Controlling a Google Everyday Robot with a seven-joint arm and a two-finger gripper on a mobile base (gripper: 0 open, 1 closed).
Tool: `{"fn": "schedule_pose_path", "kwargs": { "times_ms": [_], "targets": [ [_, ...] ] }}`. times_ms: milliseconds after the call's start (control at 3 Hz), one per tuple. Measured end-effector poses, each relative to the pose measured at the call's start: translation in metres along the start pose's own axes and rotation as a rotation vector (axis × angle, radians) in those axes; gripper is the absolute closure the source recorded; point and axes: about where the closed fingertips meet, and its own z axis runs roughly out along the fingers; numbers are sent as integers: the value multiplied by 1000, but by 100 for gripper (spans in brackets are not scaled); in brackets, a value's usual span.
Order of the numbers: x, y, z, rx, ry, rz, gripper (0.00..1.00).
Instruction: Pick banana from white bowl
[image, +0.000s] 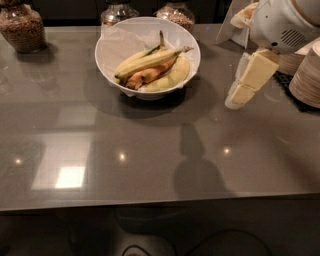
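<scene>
The banana (150, 61) lies in the white bowl (196, 46) near the far edge of the desk (150, 165) – slim, pale yellow-green, its brownish stem pointing to the far right corner. It rests on an orange-brown banana (146, 76) and a fat pale banana (175, 76), over crinkled paper (117, 42). The gripper (235, 100) hangs near the right edge, apart from the bowl – how its jaws stand, I cannot tell. Ribbed beige bowls (307, 75) are stacked behind it.

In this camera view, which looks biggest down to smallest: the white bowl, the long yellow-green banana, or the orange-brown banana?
1. white bowl
2. long yellow-green banana, nearly as long as the bowl is wide
3. orange-brown banana, shorter and partly covered
The gripper hangs right of the bowl.
</scene>
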Motion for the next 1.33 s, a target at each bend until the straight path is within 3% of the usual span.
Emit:
{"fn": "schedule_pose_path", "kwargs": {
  "times_ms": [667, 1000, 1333],
  "targets": [
    [-74, -67, 54, 18, -149, -77, 0],
    [-74, -68, 58, 21, -149, -82, 0],
    [-75, -74, 76, 42, -145, -125, 0]
  ]
}}
